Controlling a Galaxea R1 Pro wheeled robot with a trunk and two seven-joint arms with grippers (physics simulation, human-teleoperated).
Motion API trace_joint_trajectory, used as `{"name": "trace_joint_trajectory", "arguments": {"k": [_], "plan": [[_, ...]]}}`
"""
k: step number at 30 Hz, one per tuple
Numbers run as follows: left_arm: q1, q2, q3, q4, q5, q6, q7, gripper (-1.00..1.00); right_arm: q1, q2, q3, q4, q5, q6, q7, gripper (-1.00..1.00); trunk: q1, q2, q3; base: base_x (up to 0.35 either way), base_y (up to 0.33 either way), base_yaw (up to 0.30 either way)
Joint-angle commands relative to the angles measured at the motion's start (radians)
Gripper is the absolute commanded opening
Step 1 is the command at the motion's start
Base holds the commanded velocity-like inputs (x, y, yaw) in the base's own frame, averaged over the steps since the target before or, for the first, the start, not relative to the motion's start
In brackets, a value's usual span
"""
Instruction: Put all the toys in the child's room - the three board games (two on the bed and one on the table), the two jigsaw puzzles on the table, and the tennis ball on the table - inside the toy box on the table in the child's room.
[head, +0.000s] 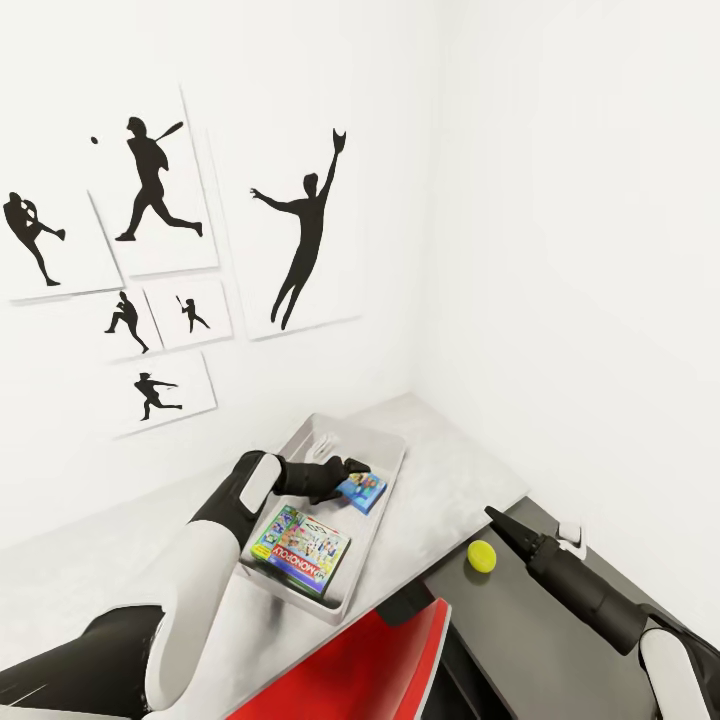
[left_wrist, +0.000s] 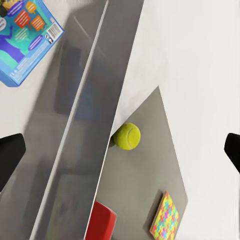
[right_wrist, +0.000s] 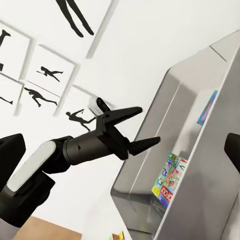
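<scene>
Grey toy box (head: 385, 445) holds a blue game (head: 362, 490) beneath the empty, spread left gripper (head: 352, 466).

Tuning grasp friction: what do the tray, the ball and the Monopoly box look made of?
Tray: looks like smooth grey plastic or metal, faint sheen, thin sloped walls; can't tell which. Ball: matte yellow-green, a pale curved seam in the left wrist view suggests felt. Monopoly box: printed cardboard by its look, flat with sharp edges and colourful artwork.
</scene>
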Motion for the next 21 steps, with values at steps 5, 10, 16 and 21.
{"name": "trace_joint_trajectory", "arguments": {"k": [5, 10, 16, 21], "plan": [[-0.001, 0.002, 0.009, -0.018, -0.006, 0.016, -0.044, 1.00, -0.001, 0.000, -0.001, 0.000, -0.001, 0.005, 0.002, 1.00, 0.001, -0.002, -0.002, 0.000, 0.000, 0.000], [-0.001, 0.007, 0.005, -0.056, -0.006, 0.048, -0.126, 1.00, -0.001, 0.000, -0.004, 0.000, -0.001, 0.005, 0.003, 1.00, 0.001, -0.002, -0.001, 0.000, 0.000, 0.000], [0.001, 0.018, 0.001, -0.126, -0.007, 0.091, -0.209, 1.00, 0.002, 0.002, -0.027, 0.000, -0.001, 0.004, 0.019, 1.00, 0.001, -0.002, 0.007, 0.000, 0.000, 0.000], [0.003, 0.028, 0.001, -0.160, -0.007, 0.107, -0.231, 1.00, 0.002, 0.001, -0.034, 0.000, -0.001, 0.004, 0.036, 1.00, 0.001, -0.002, 0.014, 0.000, 0.000, 0.000]]}}
